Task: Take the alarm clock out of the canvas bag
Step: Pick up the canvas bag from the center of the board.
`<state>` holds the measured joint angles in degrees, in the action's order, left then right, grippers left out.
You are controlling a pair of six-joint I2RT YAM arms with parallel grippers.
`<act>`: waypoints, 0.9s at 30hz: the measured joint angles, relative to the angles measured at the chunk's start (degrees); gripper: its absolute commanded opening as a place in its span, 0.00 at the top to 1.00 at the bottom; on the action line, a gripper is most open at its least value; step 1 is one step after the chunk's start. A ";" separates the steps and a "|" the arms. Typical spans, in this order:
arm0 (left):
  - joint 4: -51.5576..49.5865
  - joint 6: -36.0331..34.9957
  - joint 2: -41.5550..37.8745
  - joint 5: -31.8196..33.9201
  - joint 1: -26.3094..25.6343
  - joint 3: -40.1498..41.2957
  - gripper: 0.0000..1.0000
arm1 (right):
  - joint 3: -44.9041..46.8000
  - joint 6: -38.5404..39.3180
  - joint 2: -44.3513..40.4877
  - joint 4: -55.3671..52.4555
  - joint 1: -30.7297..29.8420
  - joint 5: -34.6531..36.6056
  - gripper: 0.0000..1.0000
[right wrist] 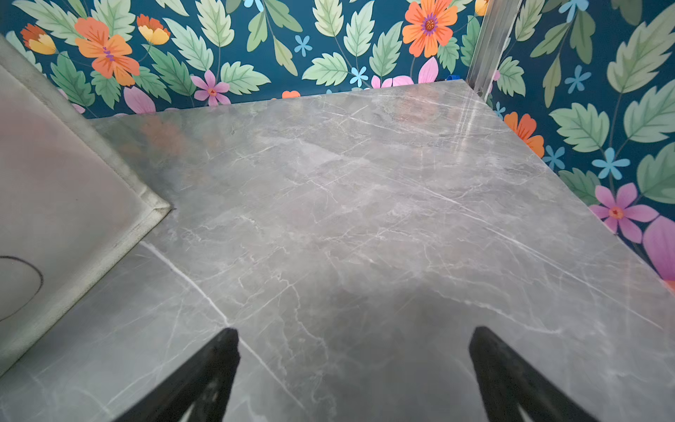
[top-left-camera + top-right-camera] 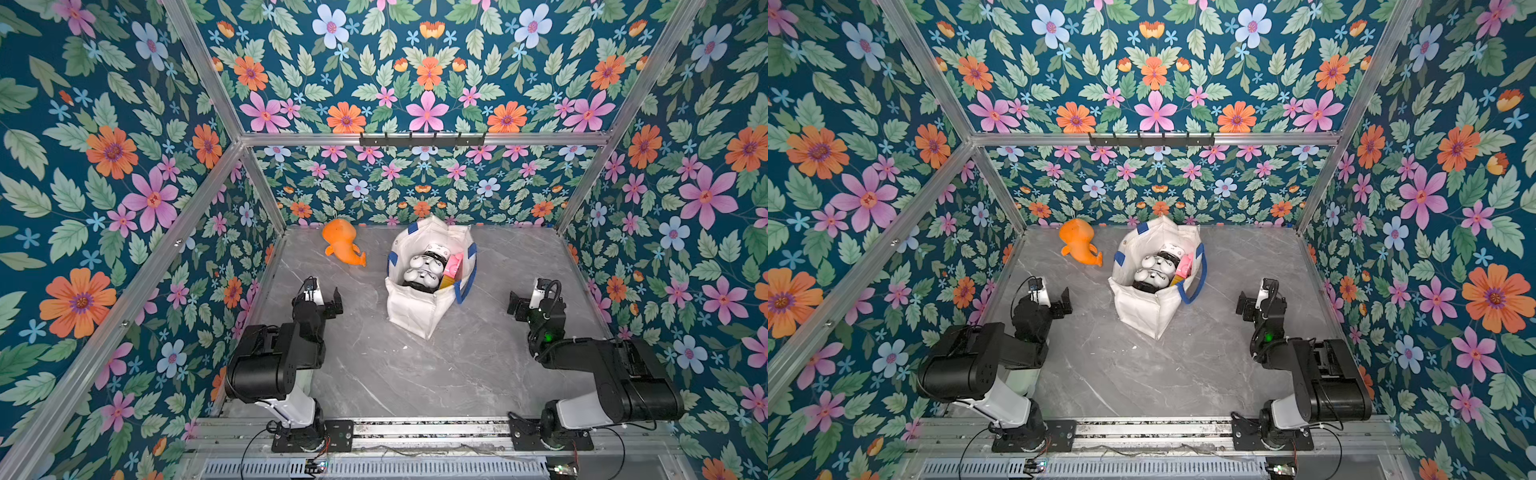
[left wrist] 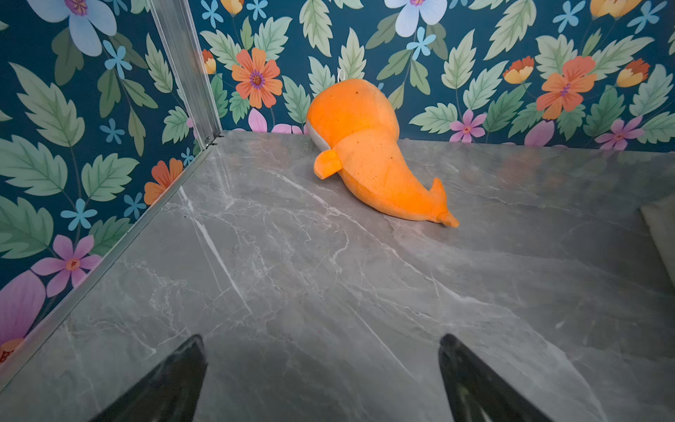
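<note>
Found left gripper (image 3: 321, 339) spread wide, holding nothing, over bare marble tabletop (image 3: 328, 274). Found right gripper (image 1: 356, 330) likewise spread and empty. Noted canvas bag (image 2: 415, 309) standing open between the two, touching neither. Observed alarm clock (image 2: 420, 272) inside the bag, beside a pink item (image 2: 452, 266). Logged orange plush toy (image 3: 365, 153) ahead of left gripper, well apart.
</note>
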<state>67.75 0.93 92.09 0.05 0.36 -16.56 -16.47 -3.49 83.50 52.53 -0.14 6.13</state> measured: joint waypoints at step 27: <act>-0.13 -0.26 -0.63 -0.20 0.02 0.07 0.00 | -0.22 -0.02 -0.85 -0.26 0.35 -0.59 0.01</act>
<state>67.61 0.67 91.46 -0.14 0.38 -16.49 -16.69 -3.51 82.65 52.27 0.21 5.54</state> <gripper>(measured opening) 0.998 0.991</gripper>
